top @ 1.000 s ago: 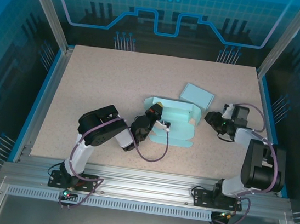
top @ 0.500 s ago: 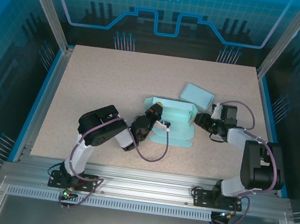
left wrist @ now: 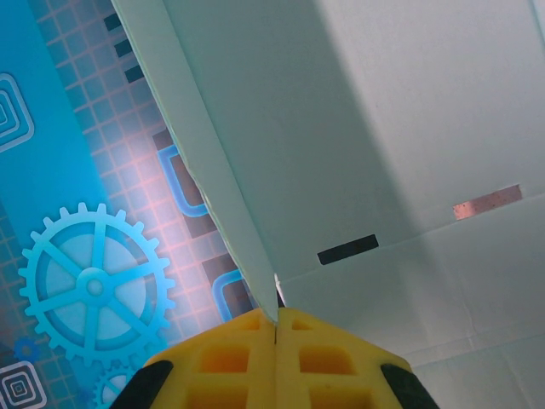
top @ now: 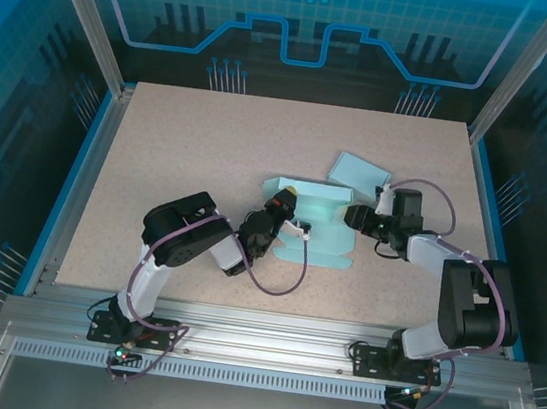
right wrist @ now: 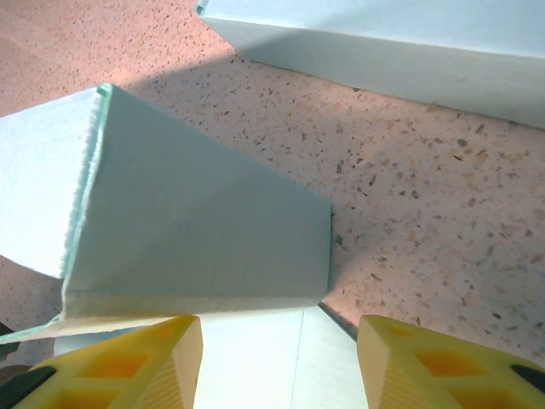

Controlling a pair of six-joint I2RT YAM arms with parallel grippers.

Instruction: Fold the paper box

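The pale teal paper box lies partly unfolded in the middle of the table. My left gripper sits at the box's left side, shut on a thin upright panel. In the left wrist view the yellow fingertips pinch that panel's edge, and the box panel rises beyond them. My right gripper is at the box's right end and stands open. In the right wrist view its yellow fingers straddle a flat part of the box, with a raised flap just ahead.
A second pale blue folded piece lies just behind the box's right end, and its edge runs across the top of the right wrist view. Speckled tabletop stretches to the left and back. Blue rails border the table.
My right gripper has moved left, up to the box's right end, and its jaws have opened wider. The left gripper has kept its hold and stayed put.
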